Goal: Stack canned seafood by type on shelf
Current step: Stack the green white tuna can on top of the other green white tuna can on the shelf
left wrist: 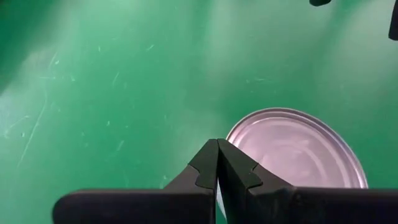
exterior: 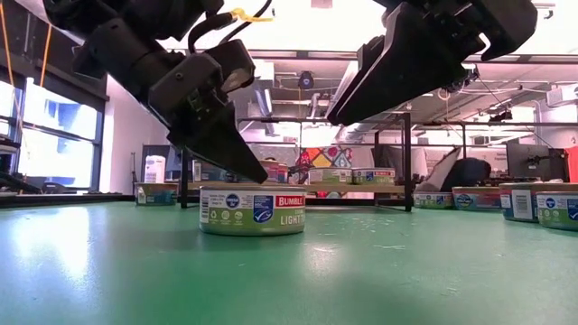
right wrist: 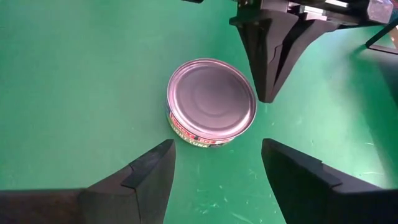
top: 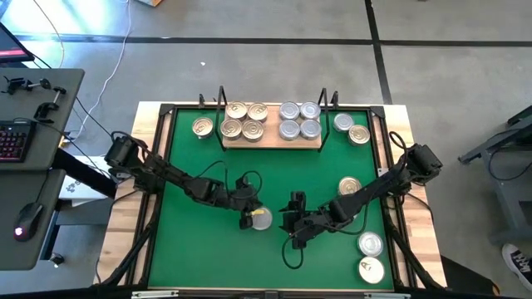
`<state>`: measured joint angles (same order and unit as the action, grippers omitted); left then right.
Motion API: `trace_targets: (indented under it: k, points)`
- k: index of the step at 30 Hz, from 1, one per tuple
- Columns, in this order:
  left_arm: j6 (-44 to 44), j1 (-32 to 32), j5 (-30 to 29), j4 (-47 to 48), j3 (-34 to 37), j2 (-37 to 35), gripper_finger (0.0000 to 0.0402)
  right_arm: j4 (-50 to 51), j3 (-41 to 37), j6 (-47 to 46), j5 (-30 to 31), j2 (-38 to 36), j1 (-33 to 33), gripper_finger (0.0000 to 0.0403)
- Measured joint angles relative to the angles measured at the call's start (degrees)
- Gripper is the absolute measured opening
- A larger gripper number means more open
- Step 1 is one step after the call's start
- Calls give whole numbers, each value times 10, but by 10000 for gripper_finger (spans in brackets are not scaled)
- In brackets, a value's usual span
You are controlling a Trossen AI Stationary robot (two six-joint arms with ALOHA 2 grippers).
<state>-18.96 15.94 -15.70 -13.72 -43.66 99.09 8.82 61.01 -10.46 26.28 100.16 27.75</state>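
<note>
A silver-lidded tin (top: pixel 261 218) (right wrist: pixel 211 99) rests flat on its bottom on the green mat, label facing the low camera (exterior: pixel 251 210). My left gripper (top: pixel 247 220) (left wrist: pixel 217 146) is shut, its tips slanting down at this tin's rim. My right gripper (top: pixel 293 223) (right wrist: pixel 214 155) hangs open just right of the tin and above the mat, with nothing between its fingers. The wooden shelf (top: pixel 272 143) at the far side carries gold-lidded tins (top: pixel 243 120) on its left half and silver-lidded tins (top: pixel 299 120) on its right. My left gripper's shut fingertips (right wrist: pixel 266 93) stand right at the tin's rim (left wrist: pixel 231 138), slanting down from the table's left. I cannot tell whether they touch it. The tin sits flat on the mat.
Loose tins lie on the mat: one gold (top: pixel 202 127) left of the shelf, two (top: pixel 352 129) right of it, one gold (top: pixel 350 187) mid-right, two (top: pixel 371 256) at the near right. Black wire uprights (top: pixel 222 100) stand at the shelf's ends. A raised frame (top: pixel 162 166) borders the mat.
</note>
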Motion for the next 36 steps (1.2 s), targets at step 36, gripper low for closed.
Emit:
trace_targets:
  k: [36]
  points:
    - [7, -20, 38, -9, 0, 34, 0, -70, 0, 46, 33, 46, -21, 233]
